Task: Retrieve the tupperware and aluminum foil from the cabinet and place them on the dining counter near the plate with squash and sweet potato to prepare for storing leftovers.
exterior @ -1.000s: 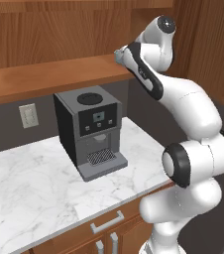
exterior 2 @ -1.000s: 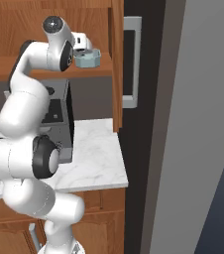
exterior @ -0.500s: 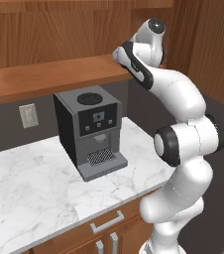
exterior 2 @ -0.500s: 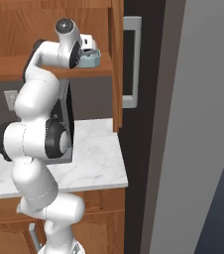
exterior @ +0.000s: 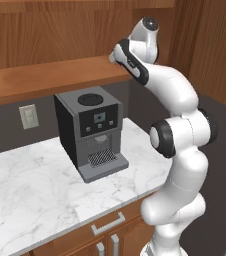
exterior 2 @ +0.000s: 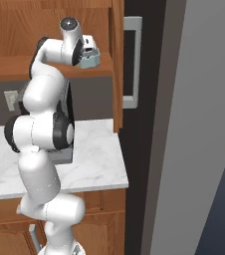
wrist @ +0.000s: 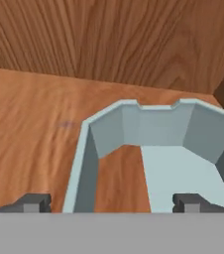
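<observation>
On the cabinet (wrist: 39, 134) shelf, the open tool (wrist: 111, 202) straddles the left wall of the tupperware (wrist: 156, 149), seemingly light, rigid, slippery: grip that wall.

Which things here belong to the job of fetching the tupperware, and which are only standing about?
Belonging to the job:
- tupperware, on the shelf
- cabinet, whose wooden shelf carries it
- gripper, open, one tip on each side of the tub's left wall

Standing about:
- coffee machine
- wall socket
</observation>
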Tool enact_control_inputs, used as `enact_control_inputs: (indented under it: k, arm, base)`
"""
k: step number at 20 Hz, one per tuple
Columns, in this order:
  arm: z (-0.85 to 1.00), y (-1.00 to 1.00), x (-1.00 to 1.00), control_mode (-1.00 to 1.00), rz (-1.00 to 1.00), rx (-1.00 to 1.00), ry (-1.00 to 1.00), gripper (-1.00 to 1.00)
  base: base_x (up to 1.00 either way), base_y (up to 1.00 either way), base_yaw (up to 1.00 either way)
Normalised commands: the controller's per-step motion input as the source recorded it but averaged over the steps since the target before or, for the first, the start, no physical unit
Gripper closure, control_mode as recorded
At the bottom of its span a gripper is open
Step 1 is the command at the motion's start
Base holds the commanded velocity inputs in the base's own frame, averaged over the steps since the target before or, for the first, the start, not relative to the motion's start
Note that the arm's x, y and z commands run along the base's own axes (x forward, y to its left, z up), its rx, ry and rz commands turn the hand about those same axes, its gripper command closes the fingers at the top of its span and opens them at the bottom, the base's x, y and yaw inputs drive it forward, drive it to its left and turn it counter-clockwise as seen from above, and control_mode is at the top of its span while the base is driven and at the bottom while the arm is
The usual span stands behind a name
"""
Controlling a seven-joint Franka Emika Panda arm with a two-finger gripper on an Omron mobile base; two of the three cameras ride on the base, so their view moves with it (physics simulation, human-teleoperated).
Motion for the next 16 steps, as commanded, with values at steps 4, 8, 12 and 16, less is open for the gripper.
enact_control_inputs:
  k: [4,8,12,16]
  arm:
    - [-0.65,0.19,0.36,-1.00,0.06,-0.08,0.22,1.00]
    - [-0.08,0.00,0.06,-1.00,0.01,0.00,0.02,1.00]
    - [-0.12,0.00,-0.07,-1.00,0.00,0.00,-0.03,1.00]
    - [-0.23,0.07,-0.79,-1.00,0.01,0.00,-0.01,1.00]
  base:
    - [0.00,0.00,0.00]
    - [0.00,0.00,0.00]
    - [0.00,0.00,0.00]
    - [0.00,0.00,0.00]
